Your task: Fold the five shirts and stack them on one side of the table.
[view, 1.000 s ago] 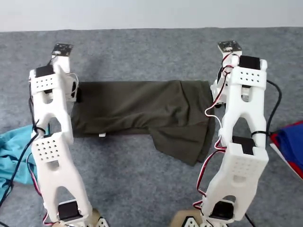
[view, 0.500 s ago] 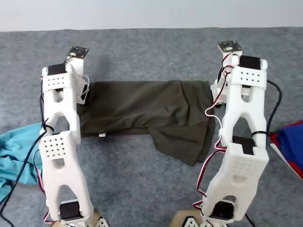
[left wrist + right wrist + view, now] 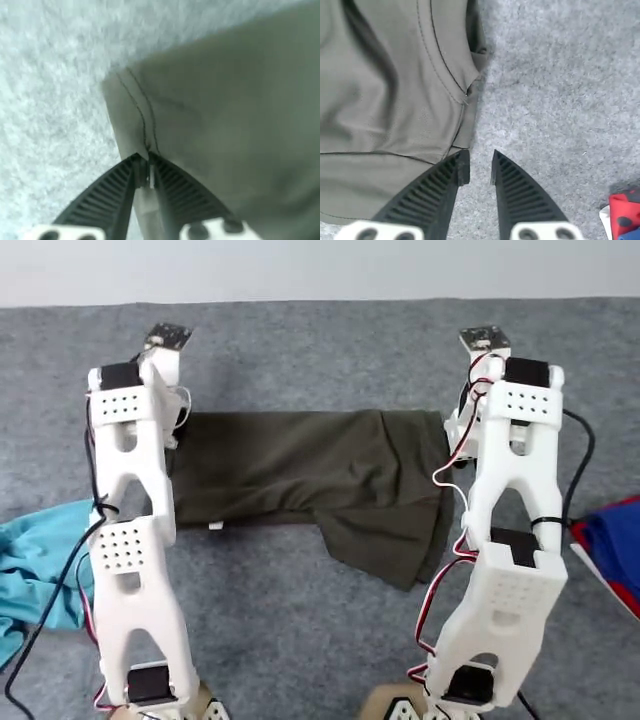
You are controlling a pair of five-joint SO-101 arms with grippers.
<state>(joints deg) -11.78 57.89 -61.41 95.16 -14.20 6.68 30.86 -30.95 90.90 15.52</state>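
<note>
Change: the left arm (image 3: 130, 500) has moved slightly toward 3 o'clock and closed its jaws on the shirt's 9 o'clock edge; the right arm has kept still.
Olive shirt (image 3: 300, 465): lies partly folded across the middle of the grey felt table (image 3: 300, 350), with a loose flap hanging toward 5 o'clock.
Left gripper (image 3: 147, 167): jaws pinched tight on the stitched hem at the shirt's 9 o'clock end.
Right gripper (image 3: 476, 167): at the shirt's 3 o'clock edge, jaws a narrow gap apart, gripping nothing.
Teal shirt (image 3: 40, 560): crumpled at 8 o'clock.
Blue and red shirt (image 3: 612, 540): at 4 o'clock.
</note>
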